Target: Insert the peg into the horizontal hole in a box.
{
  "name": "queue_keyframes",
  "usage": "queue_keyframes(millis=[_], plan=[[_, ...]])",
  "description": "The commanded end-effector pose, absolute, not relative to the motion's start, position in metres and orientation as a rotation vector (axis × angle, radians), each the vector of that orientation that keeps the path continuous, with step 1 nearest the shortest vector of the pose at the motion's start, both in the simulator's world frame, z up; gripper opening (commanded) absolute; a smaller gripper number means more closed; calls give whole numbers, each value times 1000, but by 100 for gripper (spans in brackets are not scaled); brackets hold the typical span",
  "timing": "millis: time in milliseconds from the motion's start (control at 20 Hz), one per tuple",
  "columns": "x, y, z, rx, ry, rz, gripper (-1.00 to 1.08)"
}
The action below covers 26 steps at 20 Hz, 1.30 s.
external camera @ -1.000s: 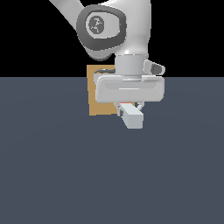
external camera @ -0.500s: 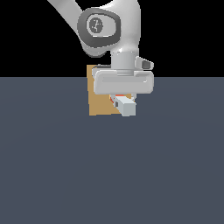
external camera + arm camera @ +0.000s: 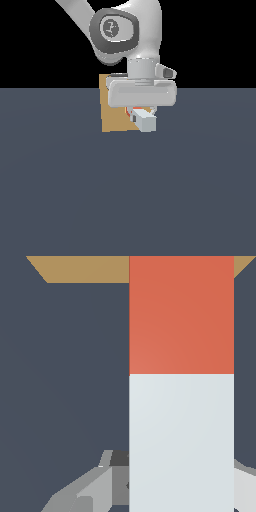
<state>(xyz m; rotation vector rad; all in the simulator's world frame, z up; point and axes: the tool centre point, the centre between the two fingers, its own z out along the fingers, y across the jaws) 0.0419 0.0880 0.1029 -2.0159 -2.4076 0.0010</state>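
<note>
My pincer [image 3: 141, 116] grips the peg [image 3: 144, 120] by its white half, the orange end pointing at the box [image 3: 112, 112] just ahead, above the tabletop [image 3: 128, 200]. Insertion looks under way; next, a straight push forward.

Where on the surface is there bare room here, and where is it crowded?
Bare: the grey surface in front of the box and out to both sides of the exterior view. Crowded: right at the box face, where the gripper holds the peg against it.
</note>
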Motion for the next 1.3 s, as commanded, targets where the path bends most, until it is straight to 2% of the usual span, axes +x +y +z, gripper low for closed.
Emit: queue_keyframes(millis=[0,300,900,1250], plan=[[42,88,103,-2016,-2408,0,-100],[39,103,103,-2016,-2408,0,-100],[21,197,105,-2018,-2409,-4,-100],[19,217,106,-2018,-2410,-5,-100]])
